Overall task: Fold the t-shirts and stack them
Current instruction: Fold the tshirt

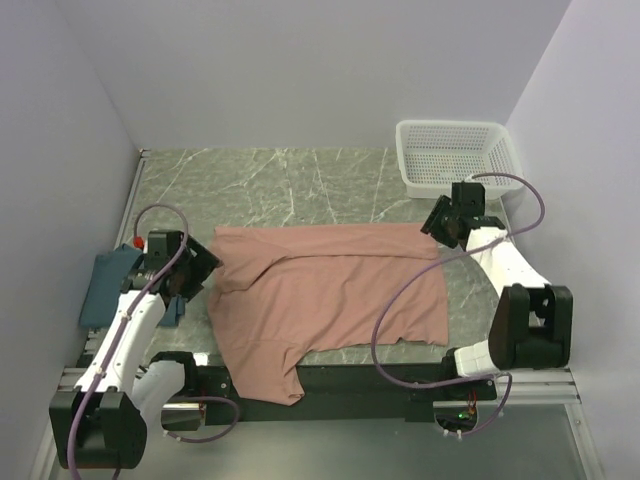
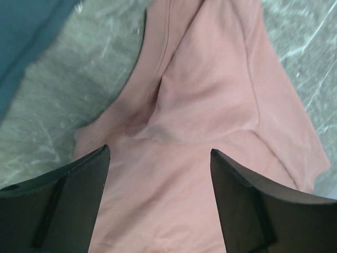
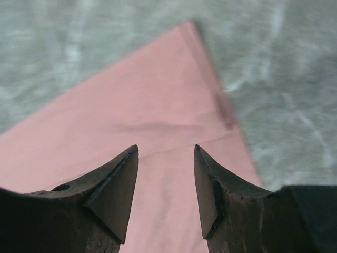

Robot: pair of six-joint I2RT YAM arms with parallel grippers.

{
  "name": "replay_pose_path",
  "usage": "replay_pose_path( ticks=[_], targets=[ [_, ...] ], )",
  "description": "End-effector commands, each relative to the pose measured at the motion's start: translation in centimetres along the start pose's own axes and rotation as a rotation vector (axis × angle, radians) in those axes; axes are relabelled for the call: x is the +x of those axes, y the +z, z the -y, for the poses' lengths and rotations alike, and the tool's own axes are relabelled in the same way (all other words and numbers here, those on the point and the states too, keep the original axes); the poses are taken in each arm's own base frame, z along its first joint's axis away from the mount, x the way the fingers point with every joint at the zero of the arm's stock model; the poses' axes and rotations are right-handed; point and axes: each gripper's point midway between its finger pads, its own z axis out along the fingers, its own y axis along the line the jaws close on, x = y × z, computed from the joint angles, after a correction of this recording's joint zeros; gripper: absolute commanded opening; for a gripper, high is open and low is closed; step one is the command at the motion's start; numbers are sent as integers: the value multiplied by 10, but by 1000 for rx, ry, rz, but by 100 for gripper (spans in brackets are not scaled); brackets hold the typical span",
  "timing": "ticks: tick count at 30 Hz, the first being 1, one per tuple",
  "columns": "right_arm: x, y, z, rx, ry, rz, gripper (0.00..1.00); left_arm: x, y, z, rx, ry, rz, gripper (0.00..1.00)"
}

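Observation:
The salmon-pink t-shirt (image 1: 330,295) lies spread over the middle of the marble table, its lower left part hanging over the near edge. The dark teal-blue t-shirt (image 1: 108,288) lies folded flat at the left table edge, under the left arm. My left gripper (image 1: 203,268) is at the pink shirt's left edge. In the left wrist view the left gripper (image 2: 159,153) is open above pink cloth (image 2: 210,105), nothing between the fingers. My right gripper (image 1: 437,220) hovers over the shirt's far right corner. The right gripper (image 3: 166,150) is open over that corner (image 3: 158,105).
A white mesh basket (image 1: 457,155) stands at the far right corner of the table. Plain walls close in the table on the left, back and right. A black rail (image 1: 380,380) runs along the near edge.

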Motion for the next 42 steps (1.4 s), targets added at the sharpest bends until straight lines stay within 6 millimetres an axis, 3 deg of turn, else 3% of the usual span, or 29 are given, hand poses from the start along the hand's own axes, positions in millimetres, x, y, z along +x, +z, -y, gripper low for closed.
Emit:
replay_pose_path(
  ticks=[1, 3, 5, 10, 15, 19, 23, 26, 42],
  targets=[
    [-14, -15, -38, -188, 23, 80, 54, -37, -7, 14, -2, 38, 139, 82],
    [-12, -7, -38, -186, 12, 63, 54, -48, 1, 18, -12, 52, 171, 82],
    [-18, -1, -37, -173, 0, 70, 54, -66, 8, 34, 25, 81, 227, 82],
    [-26, 22, -24, -142, 26, 53, 54, -92, 49, 55, -11, 198, 228, 81],
    [-40, 40, -3, -111, 59, 46, 55, -94, 91, 69, -2, 282, 147, 81],
    [-52, 47, 12, -88, 54, 44, 59, -99, 110, 79, 6, 318, 132, 78],
    [-54, 60, 21, -88, 59, 23, 61, -100, 133, 76, -17, 338, 107, 73],
    [-57, 69, 16, -120, 37, 0, 60, -97, 143, 74, -29, 360, 75, 70],
    [-25, 100, 10, -185, 13, -163, 55, -82, 168, 47, -96, 398, 19, 52]
  ],
)
